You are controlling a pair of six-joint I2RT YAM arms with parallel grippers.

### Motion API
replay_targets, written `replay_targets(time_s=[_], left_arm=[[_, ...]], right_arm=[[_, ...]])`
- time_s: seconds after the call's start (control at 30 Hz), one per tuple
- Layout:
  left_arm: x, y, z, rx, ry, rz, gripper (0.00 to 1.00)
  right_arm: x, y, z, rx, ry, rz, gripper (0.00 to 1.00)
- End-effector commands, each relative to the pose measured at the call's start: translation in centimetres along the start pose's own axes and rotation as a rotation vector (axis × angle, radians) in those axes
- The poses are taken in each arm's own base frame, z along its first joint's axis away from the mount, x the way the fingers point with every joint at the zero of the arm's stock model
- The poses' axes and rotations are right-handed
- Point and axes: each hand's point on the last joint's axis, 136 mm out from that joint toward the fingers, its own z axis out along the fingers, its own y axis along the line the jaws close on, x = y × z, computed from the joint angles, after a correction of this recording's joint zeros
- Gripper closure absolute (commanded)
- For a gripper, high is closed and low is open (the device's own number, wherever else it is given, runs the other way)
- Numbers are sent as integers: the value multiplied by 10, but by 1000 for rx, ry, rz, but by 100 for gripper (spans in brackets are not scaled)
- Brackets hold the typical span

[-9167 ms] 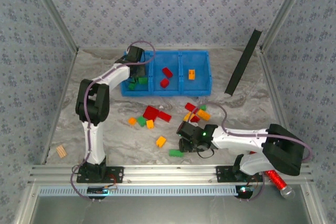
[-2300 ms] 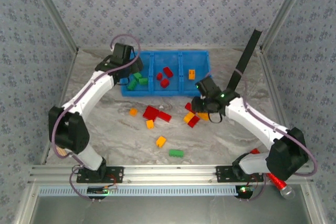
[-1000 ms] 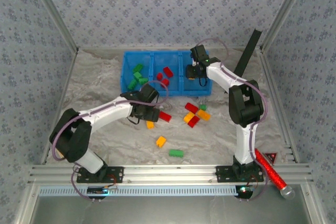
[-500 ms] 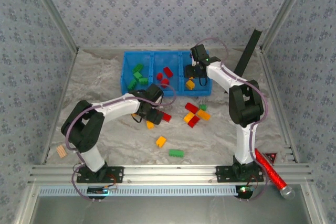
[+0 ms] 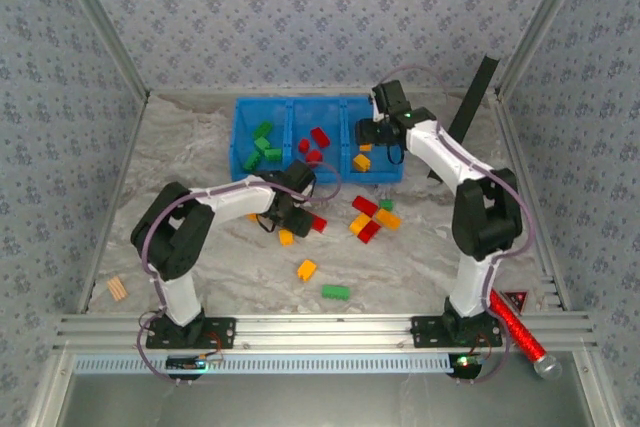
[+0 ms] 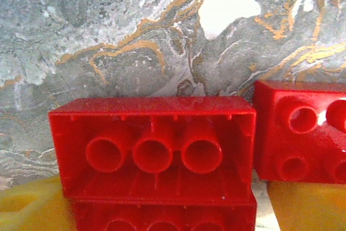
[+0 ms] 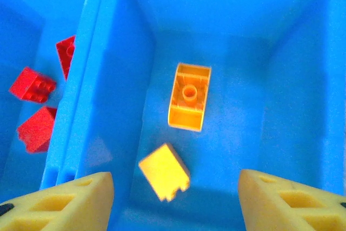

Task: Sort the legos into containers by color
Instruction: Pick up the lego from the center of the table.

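- The bench [image 5: 430, 257] has a grey marbled surface with orange veins. Walls with a small flower pattern [image 5: 320, 17] close it on three sides, and a metal rail [image 5: 320, 327] runs along the near edge.
- A black bar [image 5: 463, 117] leans at the far right. A red cylinder [image 5: 515, 325] lies by the right base, and a small wooden piece [image 5: 118, 288] lies near the left base.
- The blue tray [image 5: 318, 100] stands at the far side. It holds green legos [image 5: 260, 145] in the left compartment and red legos [image 7: 33, 85] in the middle one. An orange lego [image 7: 188, 97] and a yellow lego [image 7: 164, 171] lie in the right one.
- More legos lie loose on the bench in front of the tray, for example a green lego [image 5: 336, 292].
- The right gripper [image 7: 175, 198] hangs over the right compartment, released, with nothing between its fingers.
- The left gripper [image 6: 167, 209] is low over the bench, with its fingers spread on both sides of a red lego [image 6: 154, 144] that lies hollow side up. It is not clenched on it.
- From above, the wrist covers the fingers of the left gripper. In the left wrist view, the neighbouring red lego [image 6: 303, 133] is cut off by the picture edge. We cannot tell if the left finger touches the lego.
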Motion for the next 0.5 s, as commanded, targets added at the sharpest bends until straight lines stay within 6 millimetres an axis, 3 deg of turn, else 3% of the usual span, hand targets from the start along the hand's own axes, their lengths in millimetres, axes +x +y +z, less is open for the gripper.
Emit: replay_targets(time_s=[0.0, 0.27, 0.33, 0.37, 0.47], left_arm=[[1, 1, 6, 11, 29, -19, 18], [14, 3, 7, 7, 72, -55, 30], [15, 3, 2, 7, 70, -61, 33], [13, 4, -1, 6, 64, -65, 34], [6, 8, -17, -5, 30, -77, 37]], right_arm=[[17, -12, -27, 36, 17, 36, 35], [76, -43, -71, 74, 85, 167, 31], [88, -45, -78, 75, 100, 187, 31], [107, -46, -75, 75, 140, 198, 30], [134, -41, -76, 40, 195, 232, 29]])
